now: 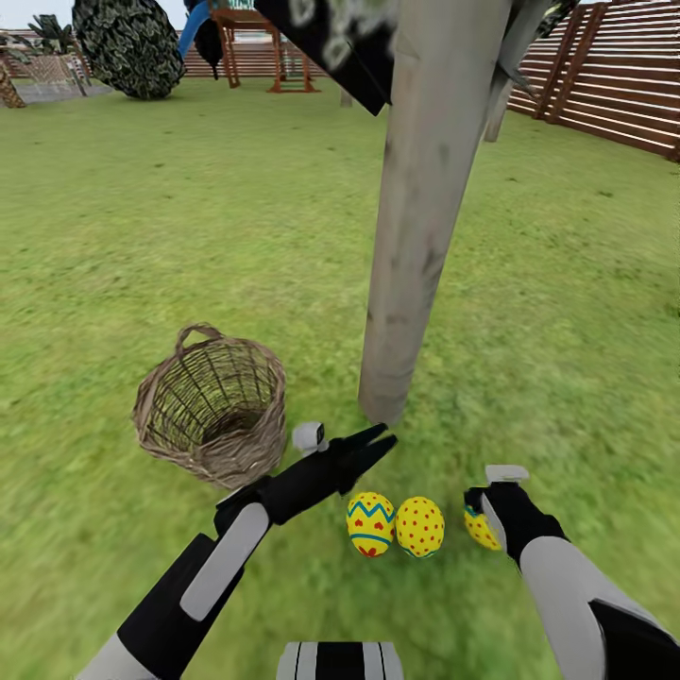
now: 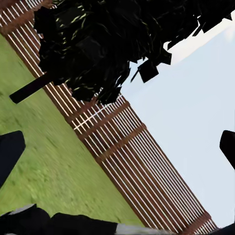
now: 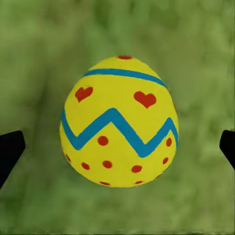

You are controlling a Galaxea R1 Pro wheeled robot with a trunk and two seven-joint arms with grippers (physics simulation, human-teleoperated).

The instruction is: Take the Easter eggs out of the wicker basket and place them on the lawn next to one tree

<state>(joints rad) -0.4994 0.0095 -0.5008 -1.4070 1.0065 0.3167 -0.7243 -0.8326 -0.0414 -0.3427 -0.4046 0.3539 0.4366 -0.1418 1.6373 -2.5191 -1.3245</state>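
Note:
The wicker basket (image 1: 212, 406) stands on the lawn (image 1: 142, 236) with no egg showing inside. Right of it rises the pale tree trunk (image 1: 416, 217). Two Easter eggs lie on the grass near the foot of the trunk: a blue-zigzag egg (image 1: 370, 524) and a red-dotted egg (image 1: 419, 526). The third egg (image 1: 478, 529), zigzag-banded (image 3: 119, 121), lies on the grass just right of them, half hidden by my right gripper (image 1: 484, 518). That gripper (image 3: 120, 147) hangs over it, open, with both fingertips clear of the shell. My left gripper (image 1: 380, 442) is open and empty between basket and trunk.
A slatted wooden fence (image 1: 614, 76) runs along the right. A wooden play frame (image 1: 255, 47) and a dark leafy tree (image 1: 127, 42) stand far back. In the left wrist view the fence (image 2: 122, 152) and dark foliage (image 2: 98, 44) show. Grass stretches wide to the left.

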